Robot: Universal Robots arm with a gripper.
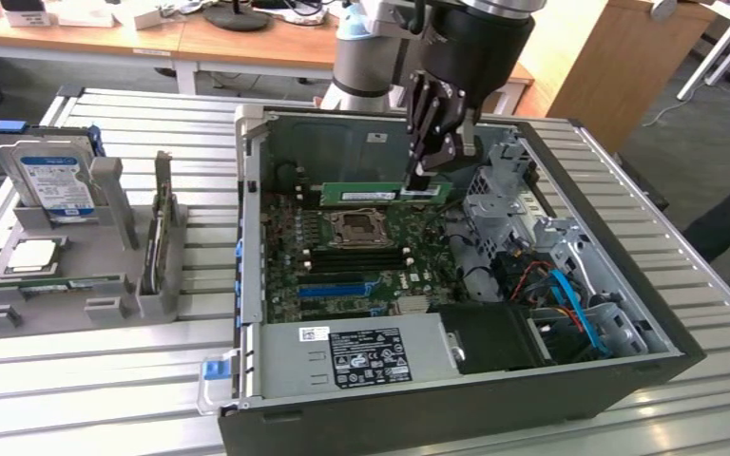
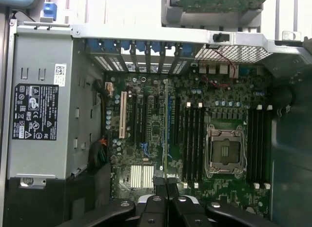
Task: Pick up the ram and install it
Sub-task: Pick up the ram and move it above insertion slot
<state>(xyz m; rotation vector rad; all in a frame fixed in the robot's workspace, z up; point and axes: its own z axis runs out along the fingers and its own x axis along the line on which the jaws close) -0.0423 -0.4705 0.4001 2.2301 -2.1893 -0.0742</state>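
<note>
The gripper (image 1: 428, 183) is clenched on one end of the ram (image 1: 365, 194). It holds the green stick level inside the open computer case (image 1: 467, 418), just above the motherboard (image 1: 339, 275) beside the processor socket (image 1: 355, 226).

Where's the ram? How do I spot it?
Find the big open computer case on the metal table. Above its green motherboard, the black hand pinches the ram: a long thin green stick with a white label, the only one in the hand's grip.

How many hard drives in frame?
1. The hard drive stands upright in the gray tray, on the exterior view's left, beside the open case. Others may sit hidden inside it.
</note>
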